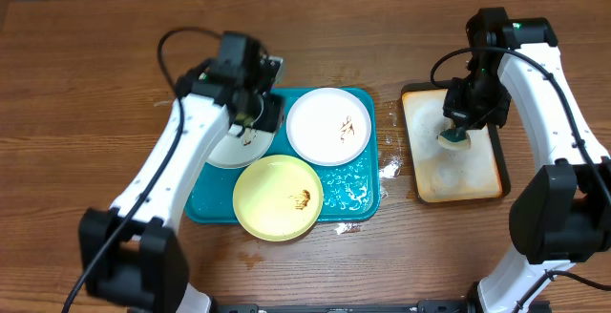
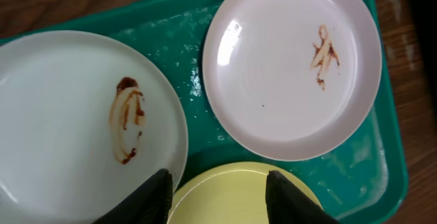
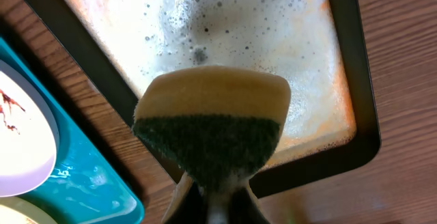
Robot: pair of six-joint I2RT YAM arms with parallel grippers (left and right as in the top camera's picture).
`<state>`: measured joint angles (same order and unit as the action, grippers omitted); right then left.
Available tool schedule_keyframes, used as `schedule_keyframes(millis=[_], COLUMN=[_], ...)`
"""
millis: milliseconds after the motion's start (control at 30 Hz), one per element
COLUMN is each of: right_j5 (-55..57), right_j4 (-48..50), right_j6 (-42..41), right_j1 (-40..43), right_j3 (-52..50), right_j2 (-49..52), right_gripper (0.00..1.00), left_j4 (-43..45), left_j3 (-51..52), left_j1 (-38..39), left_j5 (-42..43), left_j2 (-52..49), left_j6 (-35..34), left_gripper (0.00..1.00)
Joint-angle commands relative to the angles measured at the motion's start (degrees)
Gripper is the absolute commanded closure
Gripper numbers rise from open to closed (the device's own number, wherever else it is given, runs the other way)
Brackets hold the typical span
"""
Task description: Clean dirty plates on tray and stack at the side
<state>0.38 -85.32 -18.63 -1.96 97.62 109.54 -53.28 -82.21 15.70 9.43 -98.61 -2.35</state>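
Squeezes sponge (image 3: 212,125) in right end effector (image 3: 217,186) over small tray (image 3: 348,46) for soap, holds left end effector (image 2: 218,197) open, maybe to grab white plate (image 2: 68,121).

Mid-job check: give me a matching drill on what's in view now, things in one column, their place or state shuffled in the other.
1. yellow-green plate
2. sponge
3. black-rimmed tray

A. foamy inside
B. on the teal tray, nearest the robot
C. pinched in the right gripper

Pairs: 1-B, 2-C, 3-A
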Motion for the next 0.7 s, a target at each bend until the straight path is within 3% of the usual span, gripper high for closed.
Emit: schedule_keyframes(millis=[0,133,300,667], right_j5=[0.44,0.44,0.46,0.44], right_j4=[0.11,-0.04,-0.37,-0.50], right_j6=[-0.39,-0.22,0.68,0.87], right_j1=[0.20,0.17,0.20,0.20], right_j3=[1.40,1.40,1.40,1.40], right_j2=[-1.81,-1.79,-1.79,-1.79], right_gripper=[0.96,0.96,0.96,0.96], left_j4=[-3.43,-7.15,-8.07,-4.28], left_j3=[-8.79,-15.41,-17.27,-17.27], left_j1=[1.31,1.57,1.64,2.32], left_j5=[-8.92,-7.34,-1.49,8.24], left_j2=[-4.55,-9.94,-15.80,-21.92], left_j6=[1.09,1.05,0.87,0.55], left_gripper=[0.50,0.42,0.54,0.50])
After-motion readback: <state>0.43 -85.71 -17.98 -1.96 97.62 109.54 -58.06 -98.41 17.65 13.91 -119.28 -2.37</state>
